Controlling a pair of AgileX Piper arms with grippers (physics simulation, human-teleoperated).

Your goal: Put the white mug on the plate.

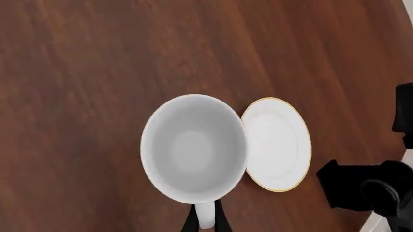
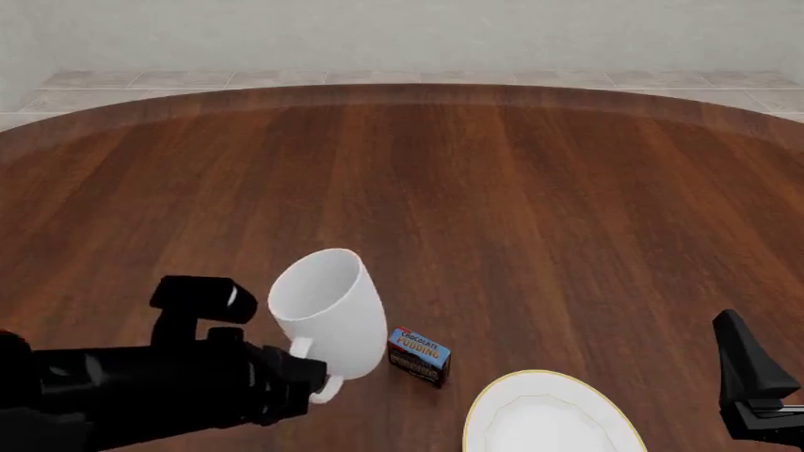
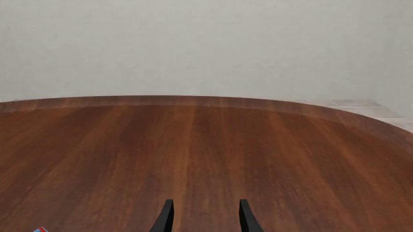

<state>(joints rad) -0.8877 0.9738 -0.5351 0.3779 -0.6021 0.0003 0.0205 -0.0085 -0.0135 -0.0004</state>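
Presently, you are in the carry step: your left gripper is clamped on the loop handle of the plain glossy white ceramic mug, and the mug appears lifted clear of the dark brown wooden table, tilted with its mouth leaning toward the arm. In the front view the mug hangs left of the round white plate with the thin yellow-gold rim, which lies flat at the near edge of the table. A small dark box with a blue top labelled chocolate pudding sits on the table between them, just beside the mug's base.

In the left wrist view, looking down into the mug, its rim overlaps the plate's edge, so the mug is beside the plate, not yet over it.

The next move, in my judgement, calls for you to carry the mug sideways over the box and across to the plate's centre, level it, then lower it until the base rests on the plate before letting go. The box is the hazard; keep the mug's base above it.

The mug is unmarked, slightly tapered and empty, its interior clean.

Your right gripper shows two fingers set a narrow gap apart, holding nothing, pointing across the table.
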